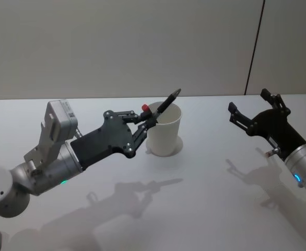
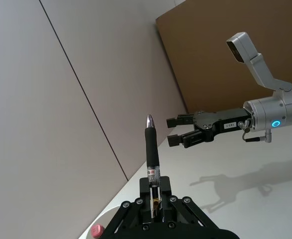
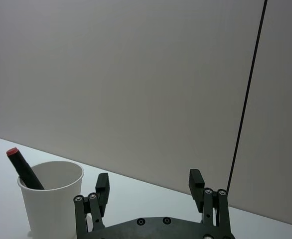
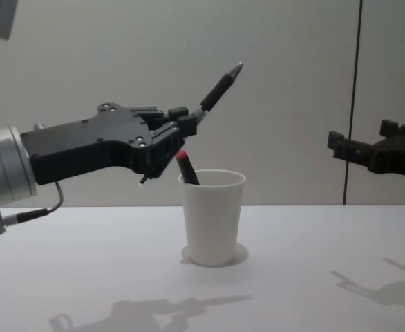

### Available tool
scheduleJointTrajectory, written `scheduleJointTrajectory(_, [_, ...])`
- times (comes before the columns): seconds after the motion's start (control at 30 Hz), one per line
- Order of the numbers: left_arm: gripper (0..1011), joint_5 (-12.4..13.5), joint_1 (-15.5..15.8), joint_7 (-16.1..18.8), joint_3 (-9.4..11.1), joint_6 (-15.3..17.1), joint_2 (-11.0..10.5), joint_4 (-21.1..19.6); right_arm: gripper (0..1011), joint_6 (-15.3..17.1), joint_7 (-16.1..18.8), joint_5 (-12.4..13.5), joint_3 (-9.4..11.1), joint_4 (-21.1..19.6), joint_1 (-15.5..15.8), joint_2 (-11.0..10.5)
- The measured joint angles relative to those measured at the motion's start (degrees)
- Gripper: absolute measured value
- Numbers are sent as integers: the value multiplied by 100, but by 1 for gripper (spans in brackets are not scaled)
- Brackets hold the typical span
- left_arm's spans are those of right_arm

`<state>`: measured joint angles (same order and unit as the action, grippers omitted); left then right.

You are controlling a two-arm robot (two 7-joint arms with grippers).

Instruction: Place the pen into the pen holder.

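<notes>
Bench (image 1: 205, 209): white and flat, and it carries one standing item.

Left gripper (image 1: 150, 121): it reaches in from the bench's left edge and is held above the surface at the cup's left rim. Its jaws pinch the pen at its lower end.

Right gripper (image 1: 248, 102): it hovers off the surface toward the right edge, well apart from the cup. Its jaws are spread with nothing between them.

Cup (image 1: 163, 136): it stands upright about midway between the left and right edges, nearer the far edge.

Pen (image 1: 166, 104): black and tilted, with its metal tip pointing up and away over the cup's mouth. It is held clear above the rim and is not inside the cup.

Marker (image 4: 186, 168): dark with a red cap, it stands in the cup and leans on the left rim.
</notes>
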<state>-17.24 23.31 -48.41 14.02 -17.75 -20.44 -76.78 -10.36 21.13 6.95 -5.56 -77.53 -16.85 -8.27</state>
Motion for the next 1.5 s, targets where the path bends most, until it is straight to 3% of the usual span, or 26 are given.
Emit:
scheduleJointTrajectory(0.7, [1001, 83, 519, -371, 182, 101, 240, 574, 1002, 0, 0, 0, 0, 0, 0, 0])
scheduleJointTrajectory(1.5, [1001, 80, 856, -347, 366, -22, 460, 1039, 1002, 0, 0, 0, 0, 0, 0, 0])
